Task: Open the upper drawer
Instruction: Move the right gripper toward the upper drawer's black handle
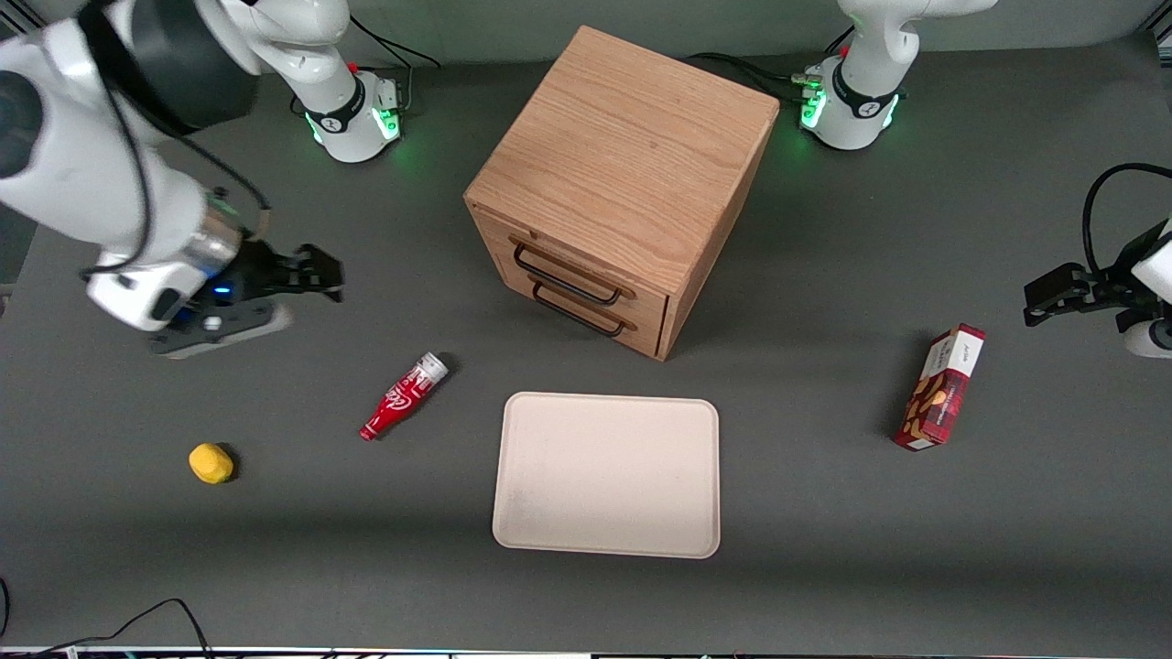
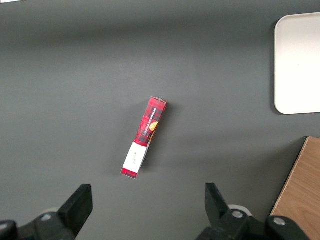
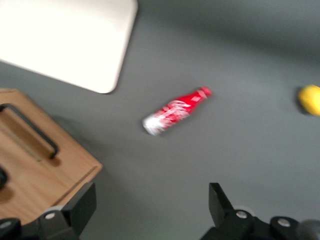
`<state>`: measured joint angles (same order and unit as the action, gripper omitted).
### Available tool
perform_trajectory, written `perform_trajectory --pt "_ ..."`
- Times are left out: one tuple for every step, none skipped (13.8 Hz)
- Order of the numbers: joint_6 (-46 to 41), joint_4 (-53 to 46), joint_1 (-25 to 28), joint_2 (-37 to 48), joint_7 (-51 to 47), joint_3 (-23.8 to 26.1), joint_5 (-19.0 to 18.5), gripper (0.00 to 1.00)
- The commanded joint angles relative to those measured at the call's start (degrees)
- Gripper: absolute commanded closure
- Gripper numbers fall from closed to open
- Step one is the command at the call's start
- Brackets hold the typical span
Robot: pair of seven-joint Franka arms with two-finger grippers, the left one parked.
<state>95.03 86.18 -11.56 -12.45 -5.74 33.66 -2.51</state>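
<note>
The oak cabinet [image 1: 623,174] stands mid-table with two drawers on its front. The upper drawer [image 1: 586,261] is shut flush, with its long black wire handle [image 1: 568,273] across it; the twin lower handle [image 1: 579,311] sits just below. My right gripper [image 1: 328,275] hovers above the table toward the working arm's end, well apart from the cabinet, open and empty. In the right wrist view the gripper [image 3: 150,200] is over bare table, and a corner of the cabinet [image 3: 35,170] shows with one black handle [image 3: 30,130]; I cannot tell which drawer's.
A red bottle [image 1: 403,396] lies on the table nearer the front camera than the gripper, also in the right wrist view [image 3: 175,111]. A yellow object [image 1: 211,463], a cream tray [image 1: 606,474] before the cabinet and a red snack box [image 1: 943,387] are also there.
</note>
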Motion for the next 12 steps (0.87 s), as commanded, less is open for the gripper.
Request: perform_trajectory --pt "0.9 -5.7 1.9 -7.2 0.1 4.8 0.3 0.0" --pt "0.9 -6.1 3.2 -8.2 0.5 6.6 0.2 0.0" --pt "1.7 -6.1 3.8 -9.2 0.4 9.6 0.2 0.0" --pt "4.6 -5.8 4.5 -10.5 0.4 11.8 0.1 0.0" --pt "6.7 -5.4 5.6 -12.0 0.5 13.1 0.0 0.0" --pt "7.4 -5.3 6.7 -13.6 1.4 13.7 0.0 0.0" --pt "7.6 -5.4 8.1 -15.5 4.2 13.8 -0.1 0.0" --pt "8.4 -5.5 8.9 -16.6 7.6 13.8 -0.1 0.0" --pt "9.3 -5.3 9.2 -17.3 10.1 13.8 -0.2 0.0" --pt "9.4 -5.1 9.4 -18.0 11.5 13.8 -0.4 0.0" --pt "9.5 -4.9 9.9 -18.9 12.0 13.8 -0.6 0.0" --pt "9.6 -4.9 10.7 -19.4 12.0 13.8 -0.6 0.0"
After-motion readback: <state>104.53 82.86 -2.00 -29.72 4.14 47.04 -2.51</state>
